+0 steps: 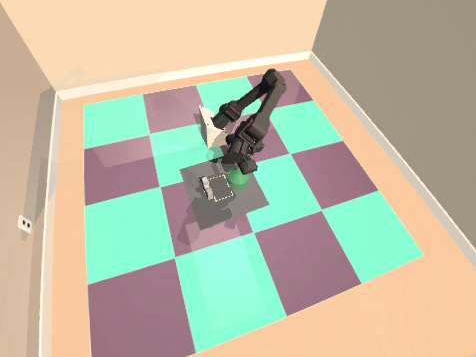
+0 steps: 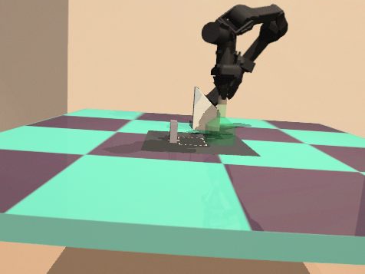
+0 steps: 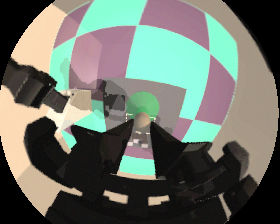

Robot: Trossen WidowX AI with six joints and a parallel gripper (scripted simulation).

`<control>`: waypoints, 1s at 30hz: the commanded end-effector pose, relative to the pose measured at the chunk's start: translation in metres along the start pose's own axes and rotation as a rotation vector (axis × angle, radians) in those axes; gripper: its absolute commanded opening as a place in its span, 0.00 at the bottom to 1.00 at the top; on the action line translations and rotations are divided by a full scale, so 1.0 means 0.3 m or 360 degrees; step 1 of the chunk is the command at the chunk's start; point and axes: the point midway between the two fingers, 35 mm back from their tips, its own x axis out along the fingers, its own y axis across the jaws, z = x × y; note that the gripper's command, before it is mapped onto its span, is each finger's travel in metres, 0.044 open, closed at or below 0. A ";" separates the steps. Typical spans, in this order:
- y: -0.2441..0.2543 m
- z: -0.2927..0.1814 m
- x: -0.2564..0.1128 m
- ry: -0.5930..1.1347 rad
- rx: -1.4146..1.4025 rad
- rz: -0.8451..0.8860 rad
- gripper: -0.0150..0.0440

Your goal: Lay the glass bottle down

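Standing upright, the green bottle (image 1: 239, 180) (image 2: 220, 131) (image 3: 142, 104) shows no readable label.

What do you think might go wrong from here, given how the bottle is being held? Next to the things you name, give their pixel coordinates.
The tool (image 1: 248, 169) (image 2: 227, 97) (image 3: 141, 122) grips the upright green bottle (image 1: 239, 179) (image 2: 220, 134) (image 3: 142, 103) only at its top, so the wide body could swing or slip while being tipped.

The grey rest (image 1: 206, 187) (image 2: 173, 131) stands close to the dashed outline (image 1: 232, 193) (image 2: 192, 146); a low or misaligned approach might knock glass against it.

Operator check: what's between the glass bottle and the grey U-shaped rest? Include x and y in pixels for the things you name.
The dashed outline (image 1: 232, 193) (image 2: 192, 146) lies between the upright glass bottle (image 1: 238, 179) (image 2: 220, 134) and the grey U-shaped rest (image 1: 208, 192) (image 2: 173, 132), as the top and exterior views show.
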 end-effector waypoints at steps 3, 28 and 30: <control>-0.001 -0.035 -0.010 0.0003 0.0000 0.0001 0.45; -0.001 -0.087 -0.020 -0.0083 -0.0005 -0.0002 0.45; -0.001 -0.091 -0.021 -0.0090 -0.0005 -0.0002 0.45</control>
